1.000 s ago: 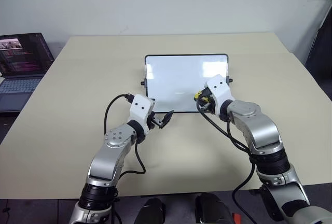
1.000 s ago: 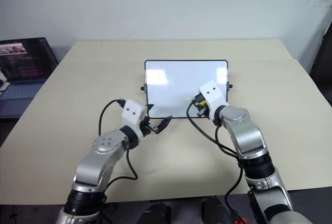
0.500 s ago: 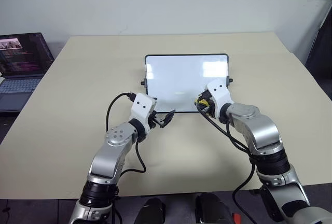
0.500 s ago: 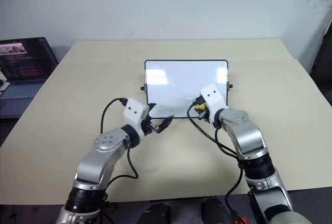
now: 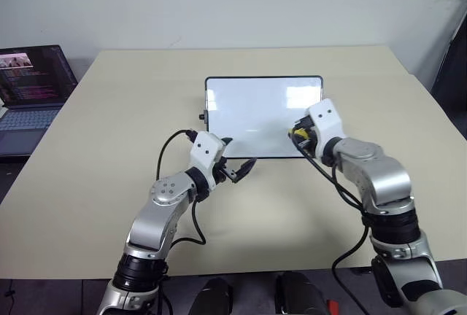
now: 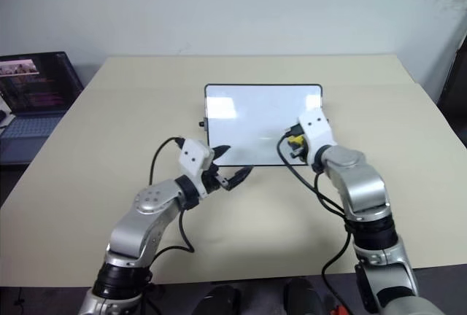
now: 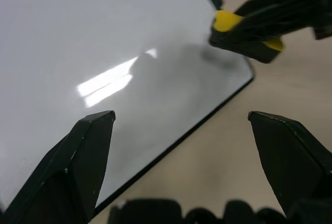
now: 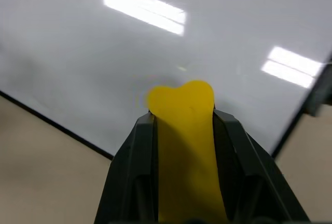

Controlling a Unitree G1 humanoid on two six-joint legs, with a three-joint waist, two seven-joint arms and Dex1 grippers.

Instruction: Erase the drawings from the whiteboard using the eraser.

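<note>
The right gripper (image 8: 181, 125) clamps the yellow eraser (image 8: 182, 130) against the whiteboard (image 5: 255, 111), now nearer its right edge than before. The left gripper (image 5: 237, 156) hangs open by the board's lower edge.

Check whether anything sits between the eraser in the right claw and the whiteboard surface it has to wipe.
Nothing visible does. The right claw is shut on the yellow eraser, whose tip is right at the whiteboard near its lower right corner. The left claw stands open at the board's lower edge, off to the side.
</note>
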